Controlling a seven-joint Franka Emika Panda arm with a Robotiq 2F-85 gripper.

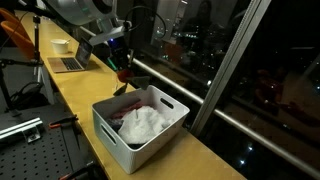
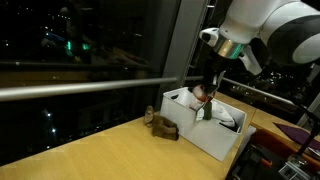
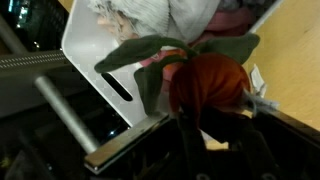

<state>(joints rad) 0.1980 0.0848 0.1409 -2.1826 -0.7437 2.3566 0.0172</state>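
surface (image 1: 75, 95): long wooden top beside the window.
bin (image 1: 112, 140): 1 white bin on the surface, white cloth (image 1: 143, 122) inside.
gripper (image 1: 122, 66): clamped on the flower, over 1 end of the bin.
flower (image 3: 205, 85): 1 red head with green leaves, in the air just above the bin rim.
handling: judged: firm, steady squeeze, and carry the leaves clear of the rim, since they look easy to snag.

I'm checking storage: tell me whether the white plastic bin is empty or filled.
Partly filled: the white plastic bin holds crumpled white cloth and pink fabric, seen below its rim in an exterior view.
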